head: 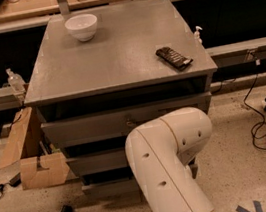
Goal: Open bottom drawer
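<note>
Well, from where I stand the tool itself is out of sight, tucked behind the robot's big white arm (173, 164), low down against the front of the grey cabinet (115, 60). I cannot tell whether it is released or clenched on anything.

Right where the tool is hidden sits the bottom drawer (110, 187), the slimmest front of the three. Only its left stretch shows beside the arm, and its knob is covered. Just above that is the middle drawer (96, 162), and above that again the top drawer (101, 126), with dark gaps between the fronts.

Higher still, on the cabinet top, a white bowl (82, 27) stands at the far left corner. A dark flat bar (173, 57) lies near the right edge, well apart from the bowl.

Off to the tool's left, a cardboard box (38, 170) rests on the speckled floor (245, 170) just beside the cabinet. Off to its right, black cables (265, 131) trail across the floor. A wooden bench (15, 8) runs behind the cabinet.
</note>
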